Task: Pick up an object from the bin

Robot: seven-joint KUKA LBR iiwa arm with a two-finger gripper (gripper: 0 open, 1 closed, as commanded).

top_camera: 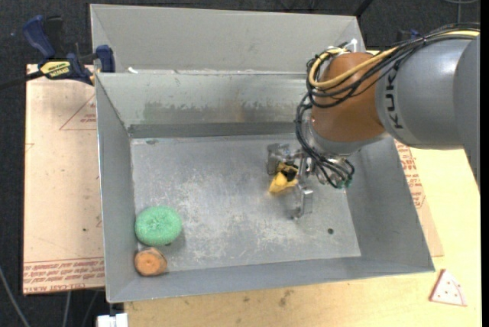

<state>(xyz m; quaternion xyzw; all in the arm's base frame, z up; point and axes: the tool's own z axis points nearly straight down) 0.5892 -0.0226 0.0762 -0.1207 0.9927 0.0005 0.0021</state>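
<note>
- Right of the middle of the bin floor, we see the pincer (291, 182) pointing down, with the orange wrist cover (345, 105) and its looped cables (325, 73) above it.
- Its two metal fingers (303, 202) stand a little apart, and a small yellow thing (280, 182) sits between them. We read them as closed on that piece.
- We cannot tell whether the yellow thing is touching the floor or is raised off it.
- Round the pincer the grey floor lies bare on every side. There is a wide stretch to the view's left, a narrower one toward the near wall and a narrow strip to the right wall.
- The back wall of the bin (229, 100) rises just behind the wrist, and the orange cover stands close to its upper edge.
- Well apart, in the near-left corner, lies a round green ball (159, 226) with a rough surface.
- Just below the ball and touching or almost touching it is a small orange-brown lump (150, 262), which lies against the near wall's foot.
- We find bare floor between that corner pair and the pincer.
</note>
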